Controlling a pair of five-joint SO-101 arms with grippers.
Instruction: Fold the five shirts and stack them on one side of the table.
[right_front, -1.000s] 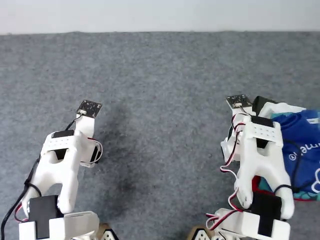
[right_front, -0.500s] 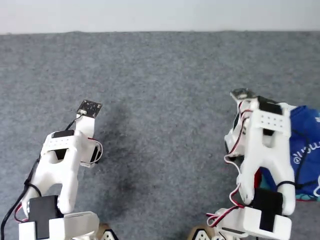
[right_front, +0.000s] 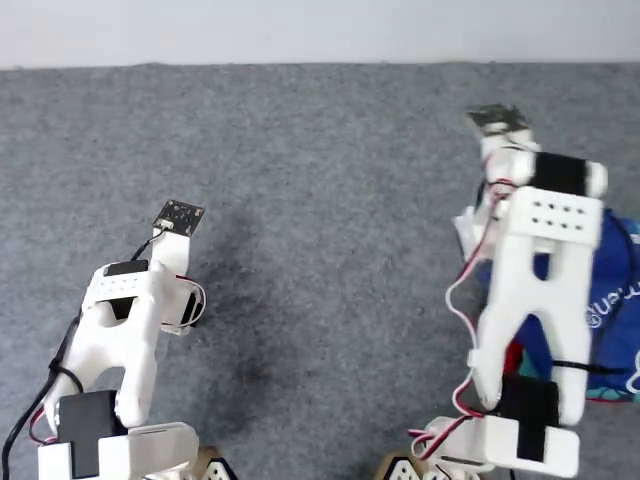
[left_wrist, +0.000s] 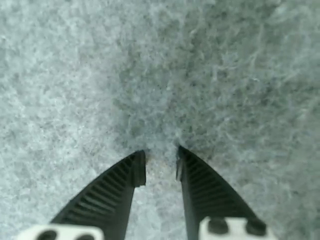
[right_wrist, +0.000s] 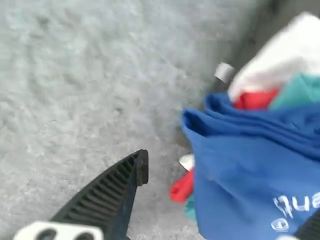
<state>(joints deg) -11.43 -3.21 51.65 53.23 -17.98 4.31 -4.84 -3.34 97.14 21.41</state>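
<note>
L arm (right_front: 125, 330) sits at the near-left of the table (right_front: 330, 150), which has a grey felt-like top, w/ its wrist pointing down at the felt. L gripper (left_wrist: 161, 167) is only slightly open: its two black ribbed fingers (left_wrist: 125, 182) stand a narrow gap apart w/ just felt btwn them. Tips are close over the surface; touching or not, can't tell. R arm (right_front: 540, 290) is at the near-right, stretched from its base toward the table's far side. It covers part of the shirt pile (right_front: 620, 320), which lies at the table's right edge, just beside & partly under that arm. R gripper (right_wrist: 227, 195) is wide open & grips nothing. One black finger (right_wrist: 120, 190) is over felt, the other is a dark sliver at the picture's edge, & the pile's near edge lies btwn them in the wrist view. Whether the gripper is above the pile or level w/ it, can't tell. Blue shirt (right_wrist: 250, 165) w/ white print is on top, its edge in stacked folds. A red shirt (right_wrist: 182, 189) pokes out from under the blue one. A teal one (right_wrist: 300, 85) & a white one (right_wrist: 287, 50) lie next to it, on the side away from the gripper. Five colours visible, incl. a dark grey; total no. of shirts can't be counted. Pile looks loosely heaped, edges not squared. The 2 arms are well apart, w/ grey felt btwn them. Pale wall (right_front: 300, 30) runs along the table's far edge.
</note>
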